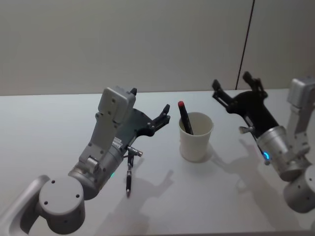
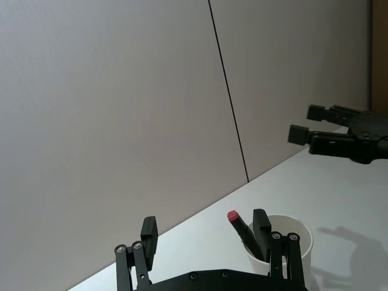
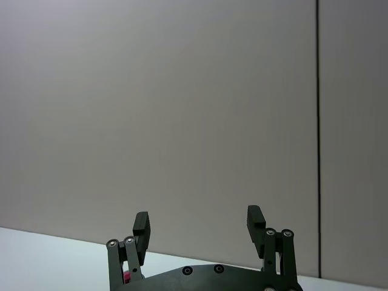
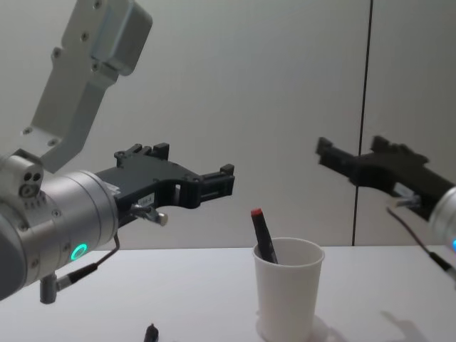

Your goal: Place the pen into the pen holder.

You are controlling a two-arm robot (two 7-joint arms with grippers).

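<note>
Plainly, the pen (image 1: 185, 117) leans in the pen holder (image 1: 196, 140), while left gripper (image 2: 205, 225) and right gripper (image 3: 197, 219) spread fingers wide.

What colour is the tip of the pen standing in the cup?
Red tip on a black pen; clearest in the chest view.

Plain lab-like room: white table (image 1: 49, 123), grey panelled wall (image 1: 123, 44).

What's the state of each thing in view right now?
pen: standing tilted inside the pen holder, red end up.
pen holder: upright, pen inside.
left gripper: open, empty, raised left of the pen holder.
right gripper: open, empty, raised right of the pen holder.
</note>
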